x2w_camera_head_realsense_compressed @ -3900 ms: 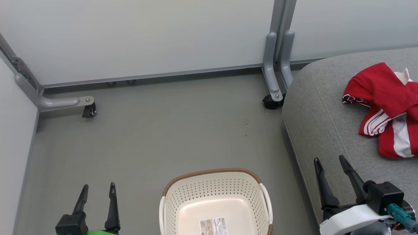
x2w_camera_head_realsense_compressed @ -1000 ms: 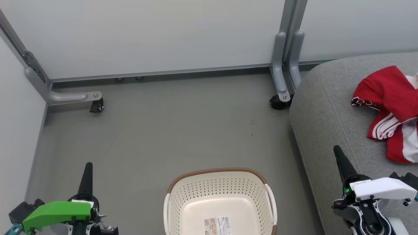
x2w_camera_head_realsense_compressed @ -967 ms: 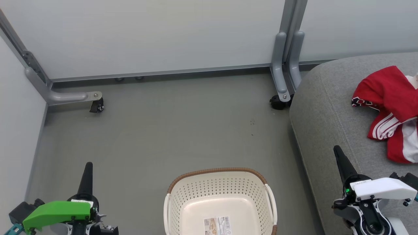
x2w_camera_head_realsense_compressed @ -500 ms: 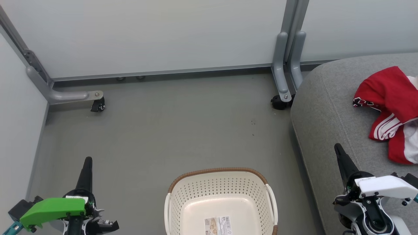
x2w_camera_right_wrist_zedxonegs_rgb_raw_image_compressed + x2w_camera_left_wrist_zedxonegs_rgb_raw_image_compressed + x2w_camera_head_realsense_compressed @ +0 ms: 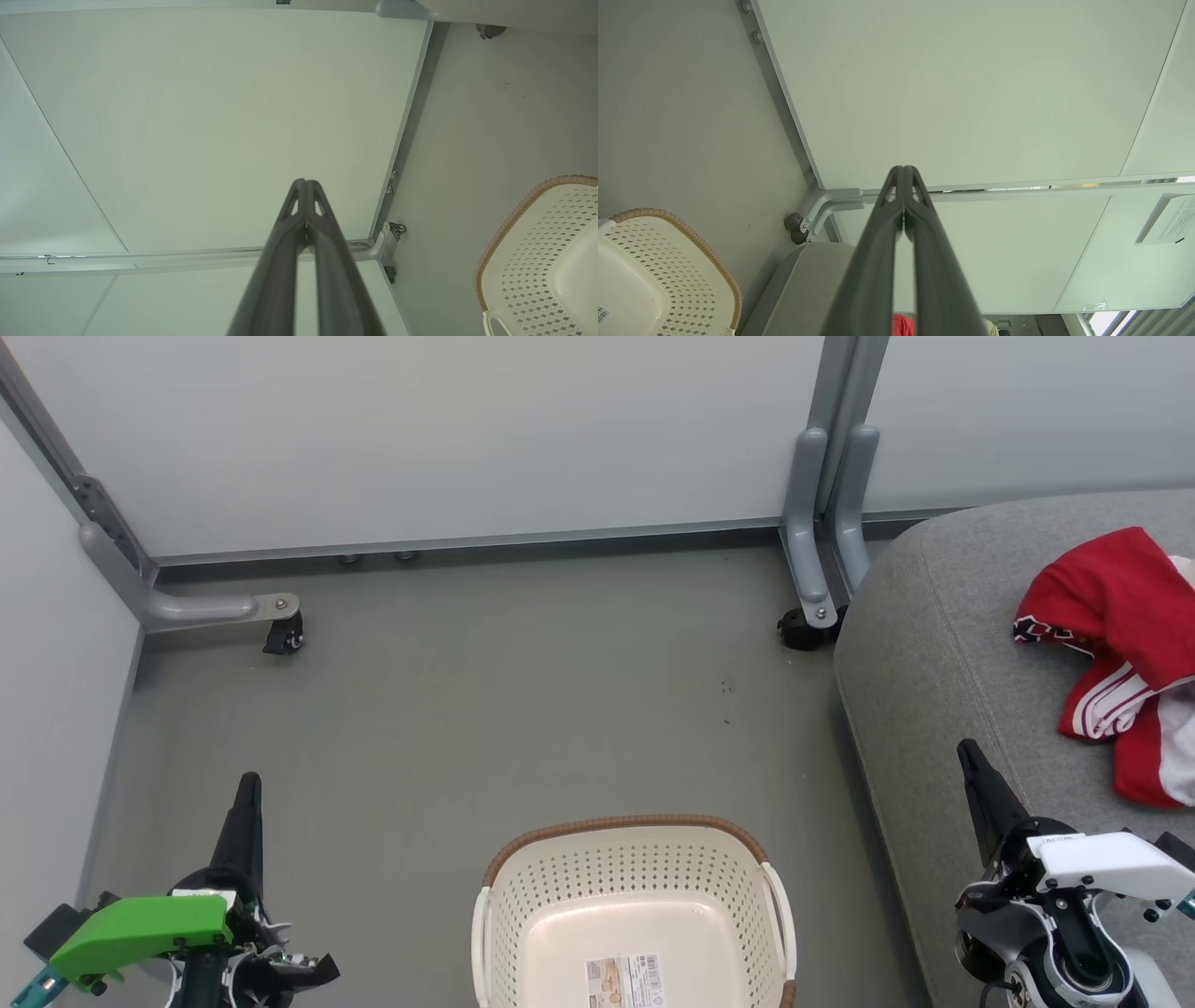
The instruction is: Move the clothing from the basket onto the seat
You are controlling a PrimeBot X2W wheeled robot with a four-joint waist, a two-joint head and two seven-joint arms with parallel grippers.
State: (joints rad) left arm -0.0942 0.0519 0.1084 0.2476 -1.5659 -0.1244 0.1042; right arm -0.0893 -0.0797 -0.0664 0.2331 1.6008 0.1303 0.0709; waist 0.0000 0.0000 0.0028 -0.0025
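Grey floor (image 5: 523,709) between basket (image 5: 625,821) and back panel (image 5: 467,429): wide open lane. Obstacles sit at the edges: partition foot (image 5: 215,609) with a wheel back left, twin grey posts (image 5: 822,523) plus caster (image 5: 796,633) back right, just beside the seat (image 5: 934,663) corner. Side panel (image 5: 47,663) walls off the left. Narrow floor strip between basket and seat edge. Basket mouth open from above. Seat's near side is bare fabric; clothing (image 5: 1111,607) is heaped further right.

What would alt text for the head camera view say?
Red clothing lies on the grey seat at right; the cream basket on the floor holds only a paper label. The left gripper and right gripper are shut, holding nothing.
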